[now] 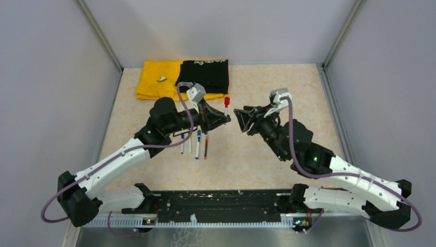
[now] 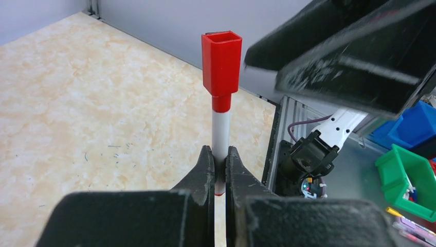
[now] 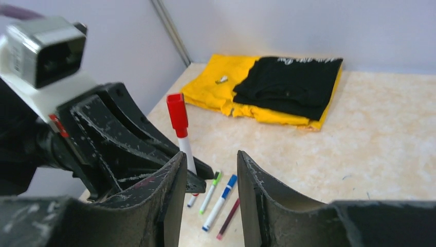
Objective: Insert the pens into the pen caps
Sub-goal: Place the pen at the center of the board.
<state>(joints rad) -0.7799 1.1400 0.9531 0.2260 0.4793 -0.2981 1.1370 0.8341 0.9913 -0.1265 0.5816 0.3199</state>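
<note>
- The left gripper [image 2: 220, 154] is clenched on the lower white barrel of a pen [image 2: 221, 126]. The grip is taken low, it is judged, so that the far end is left free to be reached.
- A red cap [image 2: 222, 64] is seated on that far end, with a narrow red collar showing beneath it. Whether it is pushed fully home cannot be told.
- The pen is held above the table [image 1: 319, 92], near its middle. In the top view its long axis runs from the fingers toward 12 to 1 o'clock, cap leading. In the right wrist view it stands nearly upright, cap at 12 o'clock.
- The right gripper [image 3: 211, 154] is released, jaws apart with nothing between them. It is at 3 o'clock of the pen and faces it, a stance suited to working on the cap.
- Four loose pens [image 1: 198, 144] lie side by side at 7 o'clock of the left gripper, their axes running 12 to 6.
- A yellow cloth [image 1: 154, 77] and a black cloth [image 1: 205, 74] lie at 11 o'clock.
</note>
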